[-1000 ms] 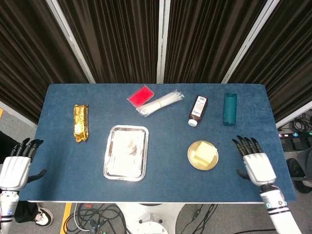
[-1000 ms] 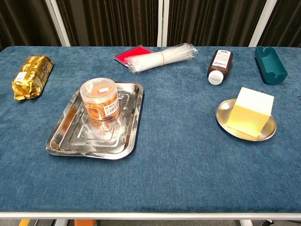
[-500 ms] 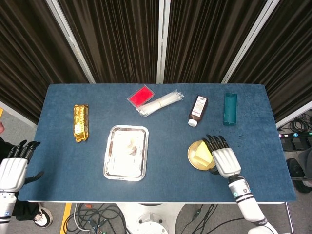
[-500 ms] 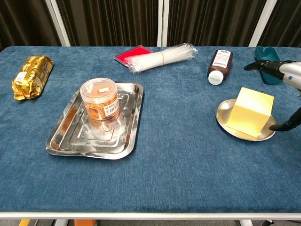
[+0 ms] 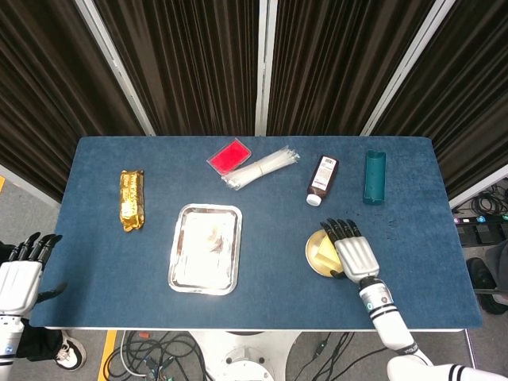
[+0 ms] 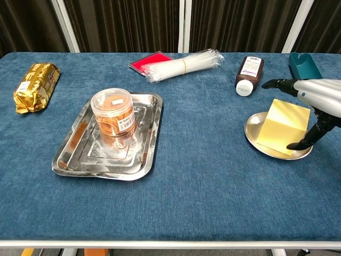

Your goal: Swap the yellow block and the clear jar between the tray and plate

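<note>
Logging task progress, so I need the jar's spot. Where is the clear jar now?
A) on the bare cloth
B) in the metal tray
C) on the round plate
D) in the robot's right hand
B: the clear jar stands upright in the metal tray, while the right hand is over at the yellow block.

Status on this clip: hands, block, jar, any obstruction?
Right hand open over yellow block, no grip yet. Left hand open, off table. Clear jar on tray. Nothing blocking.
</note>
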`<state>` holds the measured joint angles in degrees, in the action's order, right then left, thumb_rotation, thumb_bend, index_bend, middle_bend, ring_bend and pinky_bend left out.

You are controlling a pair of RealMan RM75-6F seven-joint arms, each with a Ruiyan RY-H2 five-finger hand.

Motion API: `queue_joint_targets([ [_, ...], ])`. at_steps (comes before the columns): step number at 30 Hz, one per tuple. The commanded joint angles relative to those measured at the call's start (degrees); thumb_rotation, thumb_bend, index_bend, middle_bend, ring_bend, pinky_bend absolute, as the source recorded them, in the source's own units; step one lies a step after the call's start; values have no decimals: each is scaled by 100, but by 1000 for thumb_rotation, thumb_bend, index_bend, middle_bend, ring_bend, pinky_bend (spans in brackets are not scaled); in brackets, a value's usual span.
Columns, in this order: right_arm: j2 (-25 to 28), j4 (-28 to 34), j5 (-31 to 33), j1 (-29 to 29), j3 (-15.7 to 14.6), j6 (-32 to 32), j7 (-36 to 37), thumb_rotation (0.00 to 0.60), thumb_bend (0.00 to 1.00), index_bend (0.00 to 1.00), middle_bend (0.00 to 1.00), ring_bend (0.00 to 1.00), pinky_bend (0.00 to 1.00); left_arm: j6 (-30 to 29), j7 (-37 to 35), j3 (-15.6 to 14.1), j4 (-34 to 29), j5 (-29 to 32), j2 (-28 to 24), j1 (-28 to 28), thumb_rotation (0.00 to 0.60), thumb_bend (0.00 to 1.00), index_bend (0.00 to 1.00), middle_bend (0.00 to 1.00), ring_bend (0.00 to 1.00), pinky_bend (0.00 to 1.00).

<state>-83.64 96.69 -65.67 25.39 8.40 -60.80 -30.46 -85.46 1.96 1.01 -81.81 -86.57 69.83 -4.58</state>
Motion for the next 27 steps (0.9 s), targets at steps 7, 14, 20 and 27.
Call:
queue_joint_targets([
  [7, -109, -185, -42, 154, -45, -10, 162, 600, 229, 0, 213, 278, 88, 22, -59, 6, 60, -10, 32, -12, 600, 102, 147, 134, 71, 179],
  [14, -134, -168, -116, 161, -109, -164, 199, 600, 266, 0, 244, 339, 184, -14, -83, 7, 37, -24, 0, 4, 600, 102, 147, 135, 71, 179],
  [20, 90, 137, -437, 194, 7, -413, 354, 600, 267, 0, 258, 347, 185, -49, -56, 23, -40, -53, -42, -2, 600, 101, 147, 134, 71, 179],
  [27, 69, 123, -180, 950, 523, 255, 201, 600, 266, 0, 236, 347, 185, -49, 4, 17, -79, -73, -39, -8, 600, 102, 147, 134, 71, 179],
])
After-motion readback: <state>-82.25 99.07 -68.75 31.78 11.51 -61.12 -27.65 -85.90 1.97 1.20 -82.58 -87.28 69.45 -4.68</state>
